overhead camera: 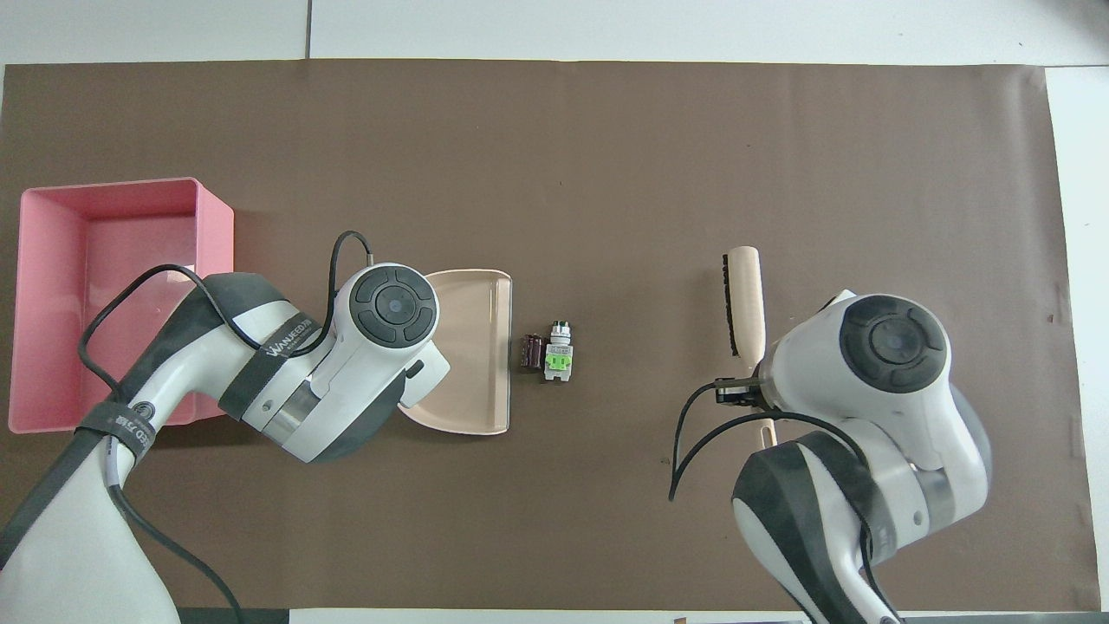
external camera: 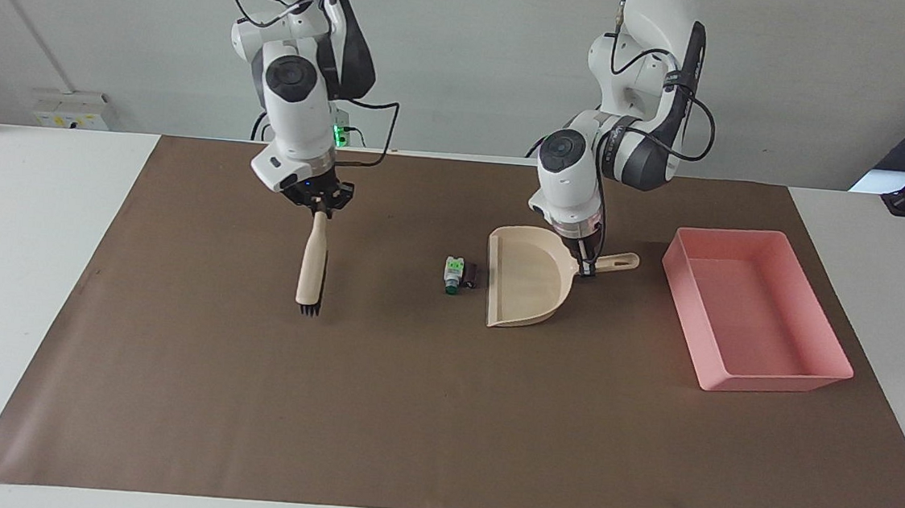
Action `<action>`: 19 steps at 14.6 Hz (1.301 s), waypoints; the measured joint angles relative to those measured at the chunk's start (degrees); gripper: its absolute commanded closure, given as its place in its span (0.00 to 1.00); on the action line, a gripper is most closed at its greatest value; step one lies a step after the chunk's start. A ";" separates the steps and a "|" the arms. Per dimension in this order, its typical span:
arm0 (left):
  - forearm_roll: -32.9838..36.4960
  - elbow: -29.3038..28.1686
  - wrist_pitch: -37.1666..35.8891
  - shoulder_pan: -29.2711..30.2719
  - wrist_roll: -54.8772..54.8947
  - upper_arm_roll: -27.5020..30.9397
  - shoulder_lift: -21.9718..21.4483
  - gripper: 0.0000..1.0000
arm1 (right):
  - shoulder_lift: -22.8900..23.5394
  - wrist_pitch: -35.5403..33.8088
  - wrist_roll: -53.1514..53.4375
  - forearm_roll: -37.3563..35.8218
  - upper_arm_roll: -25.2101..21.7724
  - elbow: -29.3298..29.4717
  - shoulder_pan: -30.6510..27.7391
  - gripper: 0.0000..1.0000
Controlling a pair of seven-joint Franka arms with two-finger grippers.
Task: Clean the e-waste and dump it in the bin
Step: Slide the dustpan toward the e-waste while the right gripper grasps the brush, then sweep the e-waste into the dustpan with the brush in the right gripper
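The two bits of e-waste (external camera: 459,274), a white-grey piece with green marks and a short dark one touching it, lie loose on the brown mat (external camera: 440,414) near the middle of the facing view, so none of it is collected yet. Just beside them, toward the right of that view, sits the beige dustpan (external camera: 524,285), its open edge turned to them with a small gap; the left claw (external camera: 584,266) is clamped on its handle. Toward the left of the frame the right claw (external camera: 319,206) is clamped on the handle of a brush (external camera: 312,265), bristles hanging just above the mat, well apart from the parts. The pink bin (external camera: 755,310) at the right of the frame holds none of the e-waste. By my reading, both tools are in hand, but sweeping, lifting and tipping into the bin all remain.
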 measured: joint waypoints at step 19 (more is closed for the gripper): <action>0.07 0.03 -1.75 -0.50 -1.02 0.00 0.14 1.00 | 15.76 3.65 13.82 0.16 0.18 11.61 19.95 1.00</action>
